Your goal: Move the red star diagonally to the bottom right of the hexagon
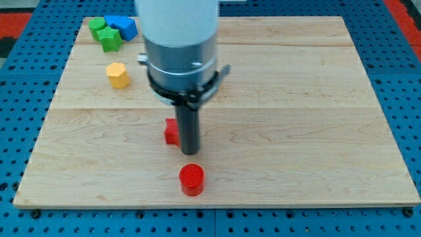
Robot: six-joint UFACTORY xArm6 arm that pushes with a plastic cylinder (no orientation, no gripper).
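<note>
The red star (172,131) lies near the middle of the wooden board, partly hidden behind my rod, so its shape is hard to make out. My tip (189,152) rests on the board touching or just beside the star's right side. The yellow hexagon (118,75) stands toward the view's upper left, well apart from the star. A red cylinder (192,180) stands below my tip, near the board's bottom edge.
A green block (106,34) and a blue block (123,27) sit together in the board's top left corner. The board (316,118) lies on a blue pegboard surface. The arm's white and grey body hides the board's top middle.
</note>
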